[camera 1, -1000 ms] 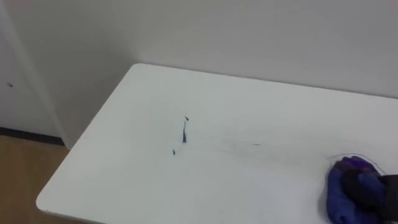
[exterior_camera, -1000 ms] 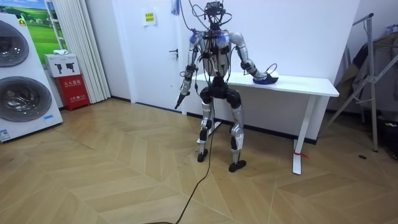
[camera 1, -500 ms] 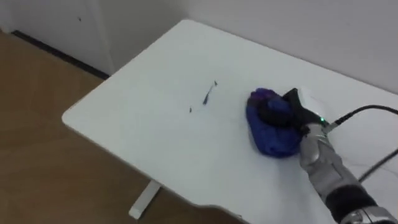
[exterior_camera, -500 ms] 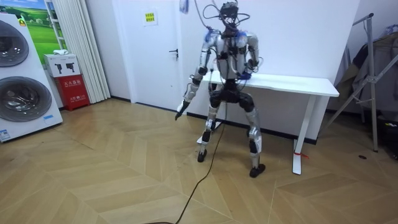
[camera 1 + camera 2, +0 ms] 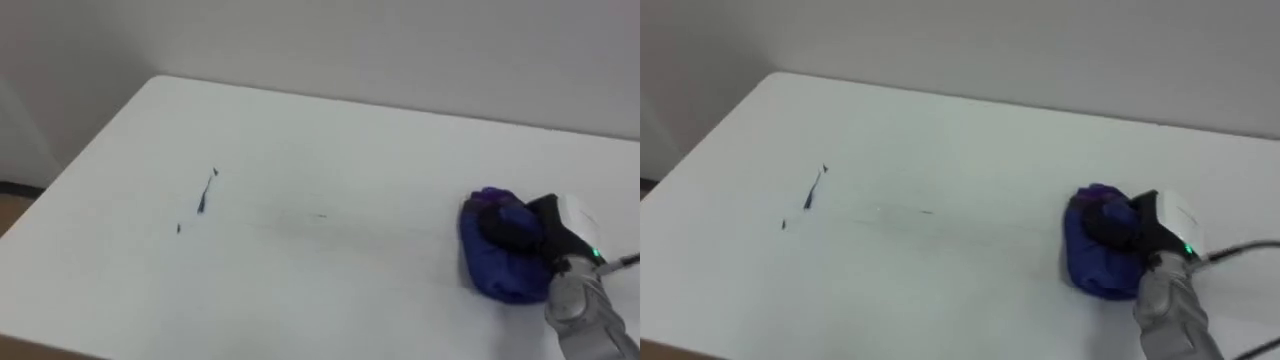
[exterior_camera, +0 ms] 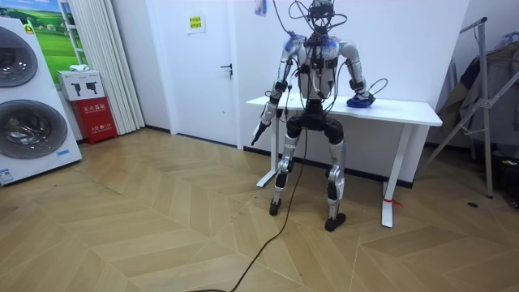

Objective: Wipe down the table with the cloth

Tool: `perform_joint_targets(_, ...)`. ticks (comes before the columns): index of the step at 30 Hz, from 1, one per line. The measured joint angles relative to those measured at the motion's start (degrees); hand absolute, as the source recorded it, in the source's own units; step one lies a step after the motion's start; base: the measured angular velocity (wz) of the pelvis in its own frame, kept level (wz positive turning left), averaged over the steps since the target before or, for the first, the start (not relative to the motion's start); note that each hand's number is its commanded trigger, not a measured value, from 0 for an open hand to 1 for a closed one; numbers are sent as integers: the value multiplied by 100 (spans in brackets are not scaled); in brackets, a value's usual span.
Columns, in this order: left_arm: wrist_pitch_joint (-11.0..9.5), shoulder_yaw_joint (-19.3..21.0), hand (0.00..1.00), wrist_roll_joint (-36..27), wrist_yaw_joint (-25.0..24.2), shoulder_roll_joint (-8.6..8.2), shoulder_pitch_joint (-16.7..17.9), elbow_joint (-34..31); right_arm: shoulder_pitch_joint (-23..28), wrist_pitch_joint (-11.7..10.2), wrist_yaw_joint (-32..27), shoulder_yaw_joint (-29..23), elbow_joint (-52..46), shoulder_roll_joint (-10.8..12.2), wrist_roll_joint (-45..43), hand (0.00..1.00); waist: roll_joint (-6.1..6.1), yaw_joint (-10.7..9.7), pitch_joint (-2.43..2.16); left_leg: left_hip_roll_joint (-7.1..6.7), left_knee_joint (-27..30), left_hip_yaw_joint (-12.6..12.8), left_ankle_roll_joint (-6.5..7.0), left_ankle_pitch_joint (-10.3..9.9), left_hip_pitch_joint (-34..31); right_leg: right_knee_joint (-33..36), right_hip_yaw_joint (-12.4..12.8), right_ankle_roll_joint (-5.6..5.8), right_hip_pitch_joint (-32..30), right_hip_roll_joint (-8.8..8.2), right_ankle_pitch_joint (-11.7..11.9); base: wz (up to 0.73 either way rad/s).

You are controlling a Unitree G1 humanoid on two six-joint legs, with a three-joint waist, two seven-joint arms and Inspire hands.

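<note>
right hand clenched on blue cloth | cloth likely soft, light, bunches: grip its top, press down | ink marks on table, well left of hand

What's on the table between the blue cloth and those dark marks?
Just bare white table between cloth and marks, bar one faint streak; left eye view shows it.

The right hand clutches a bunched blue cloth resting on the white worktop, well apart from thin dark ink marks toward its left end.
</note>
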Motion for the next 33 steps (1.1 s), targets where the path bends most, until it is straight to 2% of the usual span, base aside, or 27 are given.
perform_joint_targets(1, 8, 77, 0, 18, 3, -10, 5, -61, -91, -7, 99, 157, -152, 64, -31, 100, -17, 106, -10, 31, -15, -51, 0, 0, -80, 10, 80, 102, -140, 250, 56, -102)
perform_joint_targets(2, 8, 77, 0, 29, 2, -13, 13, -65, -117, -14, 143, 206, -232, 106, -83, 100, -23, 109, -13, 31, -7, -134, -3, -1, -135, 3, 59, 125, -196, 305, 71, -53)
perform_joint_targets(3, 12, 74, 0, 20, -4, -41, 11, -65, -155, -77, 150, 220, -272, 144, -185, 100, -37, 35, -1, 0, -22, -232, -13, -8, -194, -1, 55, 194, -233, 305, 112, 0)
perform_joint_targets(4, 2, 77, 0, -12, -4, -44, 28, -63, -147, -129, 114, 191, -247, 141, -167, 100, -66, -48, 10, -54, -77, -247, -19, -12, -200, -8, 56, 404, -246, 240, 117, 15)
perform_joint_targets(5, 1, 78, 0, -14, -1, -41, 64, -62, -152, -146, 114, 185, -242, 135, -181, 100, -81, -104, 11, -76, -90, -271, -29, -19, -201, -11, 43, 478, -243, 208, 105, 20)
perform_joint_targets(8, 14, 90, 0, -49, 4, -31, 283, -150, 126, -177, -57, 3, -214, 136, -181, 100, -162, -338, 16, -126, -112, -369, -30, -19, -153, -155, -108, 572, -9, 142, 96, 32)
perform_joint_targets(9, 34, 124, 0, -55, 13, -40, 342, -165, 397, -184, -211, -107, -226, 141, -176, 100, -211, -396, 25, -141, -112, -447, -30, -19, -124, -255, -124, 606, 117, 143, 103, 42)
perform_joint_targets(10, 66, 179, 0, -53, 10, -44, 382, -169, 668, -243, -395, -227, -208, 144, -169, 100, -272, -458, 10, -156, -114, -469, -31, -19, -73, -366, -144, 640, 257, 142, 106, 45)
perform_joint_targets(13, 69, 203, 0, -59, 11, -37, 455, -166, 1267, -373, -813, -609, -124, 139, 39, 100, -329, -605, -18, -193, -118, -504, -91, -58, 40, -647, -240, 718, 632, 136, 129, 52)
perform_joint_targets(17, -35, 187, 0, -58, 133, -20, 418, -202, 1375, -348, -905, -803, -136, 142, 306, 100, -325, -632, -19, -207, -113, -530, -145, -109, 37, -654, -214, 745, 672, 133, 155, 14)
perform_joint_targets(18, -58, 174, 0, -62, 182, -21, 385, -222, 1330, -286, -875, -754, -150, 164, 290, 100, -297, -565, -16, -207, -100, -527, -144, -109, 26, -666, -182, 741, 677, 142, 177, -4)
perform_joint_targets(20, -56, 107, 0, -57, 241, -30, 278, -221, 1179, -53, -817, -649, -179, 165, 265, 100, -248, -531, -23, -206, -90, -528, -143, -109, 30, -667, -155, 734, 675, 150, 209, -12)
perform_joint_targets(21, -51, 68, 0, -51, 251, -40, 207, -193, 993, 126, -709, -551, -188, 163, 195, 100, -218, -470, -17, -206, -93, -527, -142, -109, 29, -608, -62, 714, 585, 169, 224, -38)
perform_joint_targets(22, -44, 18, 0, -53, 282, -57, 123, -125, 840, 326, -573, -394, -282, 165, 35, 100, -180, -324, -11, -203, -105, -523, -141, -107, 21, -593, 60, 683, 493, 214, 279, -50)
perform_joint_targets(23, -42, -1, 0, -55, 301, -80, 82, -126, 766, 410, -494, -276, -376, 163, -12, 100, -164, -254, -3, -203, -114, -521, -141, -107, 22, -578, 133, 671, 462, 233, 307, -57)
perform_joint_targets(25, -15, -49, 0, -59, 343, -118, -67, -133, 328, 681, -72, 377, -710, 230, -284, 100, -166, -34, 12, -203, -138, -532, -137, -105, -45, -508, 265, 612, 212, 273, 396, -46)
perform_joint_targets(28, 12, -58, 0, -61, 367, -120, -229, -130, -287, 666, 381, 1072, -921, 464, -750, 100, -204, 118, 46, -206, -101, -603, -128, -99, -232, -531, 276, 600, 52, 282, 473, -6)
perform_joint_targets(30, 62, -58, 0, -67, 368, -120, -212, -137, -477, 544, 467, 1117, -907, 502, -846, 100, -216, 282, 45, -223, -90, -678, -126, -100, -274, -598, 275, 623, 78, 285, 491, 21)
perform_joint_targets(33, 154, -25, 0, -72, 311, -79, 133, -137, -434, 402, 420, 999, -654, 476, -844, 100, -226, 253, 40, -255, -89, -848, -95, -118, -273, -639, 163, 662, 165, 251, 475, 23)
